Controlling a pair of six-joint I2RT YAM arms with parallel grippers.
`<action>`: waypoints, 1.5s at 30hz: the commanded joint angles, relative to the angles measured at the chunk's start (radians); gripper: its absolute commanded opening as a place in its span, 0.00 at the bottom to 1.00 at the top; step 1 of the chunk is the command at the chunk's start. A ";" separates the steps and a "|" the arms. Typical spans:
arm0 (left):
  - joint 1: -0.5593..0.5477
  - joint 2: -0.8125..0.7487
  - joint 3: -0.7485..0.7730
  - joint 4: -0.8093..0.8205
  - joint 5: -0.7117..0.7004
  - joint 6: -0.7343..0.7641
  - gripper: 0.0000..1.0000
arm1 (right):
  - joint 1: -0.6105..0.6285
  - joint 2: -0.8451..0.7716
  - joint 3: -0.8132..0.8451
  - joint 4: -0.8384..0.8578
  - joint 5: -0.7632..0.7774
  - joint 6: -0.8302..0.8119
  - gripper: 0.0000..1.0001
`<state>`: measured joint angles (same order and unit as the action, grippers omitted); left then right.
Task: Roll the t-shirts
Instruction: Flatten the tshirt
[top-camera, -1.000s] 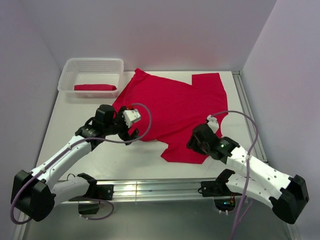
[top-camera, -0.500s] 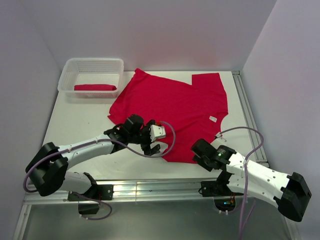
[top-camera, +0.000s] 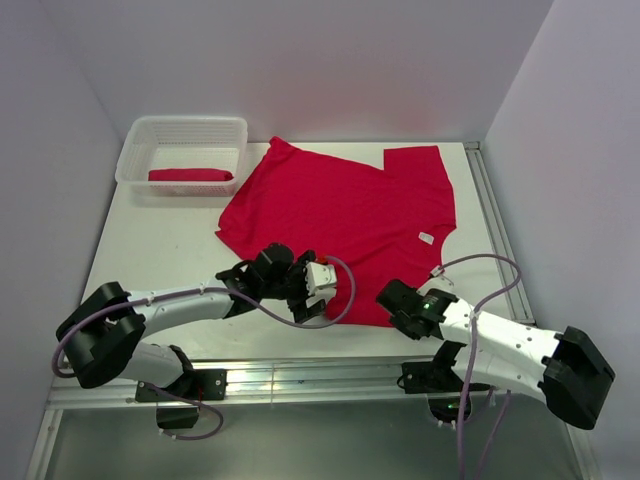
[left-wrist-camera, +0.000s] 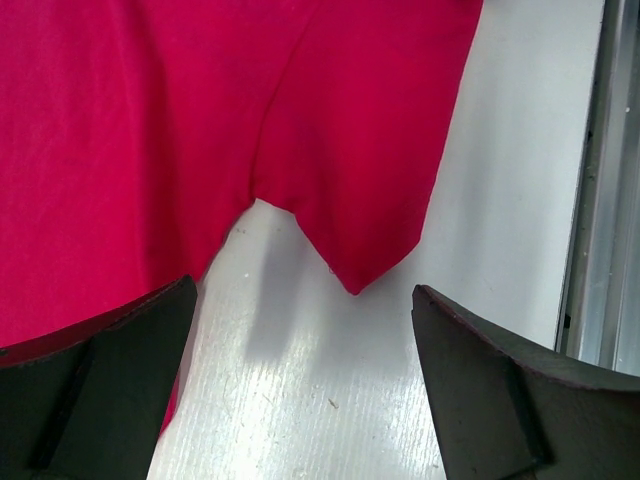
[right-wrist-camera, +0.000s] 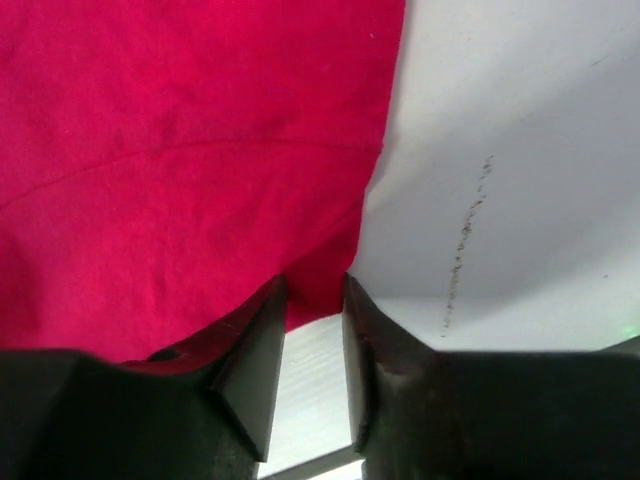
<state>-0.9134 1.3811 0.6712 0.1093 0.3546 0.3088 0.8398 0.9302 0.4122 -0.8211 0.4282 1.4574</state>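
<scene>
One red t-shirt (top-camera: 345, 205) lies spread flat mid-table; a second t-shirt (top-camera: 190, 175) sits rolled inside the white basket (top-camera: 135, 150) at the back left. My left gripper (top-camera: 318, 290) hovers low at the spread shirt's near edge. It is wide open over bare table (left-wrist-camera: 300, 400), a pointed cloth corner (left-wrist-camera: 350, 250) just ahead of its fingertips (left-wrist-camera: 120, 390). My right gripper (top-camera: 388, 298) is at the shirt's near right corner. Its jaws stand a narrow gap apart, the cloth's edge (right-wrist-camera: 318, 275) lying between the tips of my right gripper (right-wrist-camera: 315, 290).
A metal rail (top-camera: 300, 378) runs along the table's near edge and another rail (top-camera: 495, 230) along the right side. Walls close in at the left, back and right. A small white tag (top-camera: 426, 238) lies on the shirt's right part.
My left arm swung right from the shirt's left side to its near edge. My right gripper lowered to the cloth's edge at the near right corner, and its jaws narrowed.
</scene>
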 joint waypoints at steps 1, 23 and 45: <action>-0.002 -0.033 -0.012 0.047 -0.020 -0.014 0.95 | 0.004 0.048 0.036 0.013 0.072 0.020 0.34; -0.002 -0.039 -0.005 0.061 -0.039 -0.005 0.94 | -0.350 0.238 0.413 0.118 -0.117 -0.422 0.00; -0.137 0.090 0.064 0.138 -0.123 0.044 0.93 | -0.528 0.260 0.422 0.221 -0.192 -0.560 0.51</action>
<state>-0.9955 1.4326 0.6952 0.1753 0.2729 0.3206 0.3180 1.3041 0.8558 -0.5804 0.2043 0.9085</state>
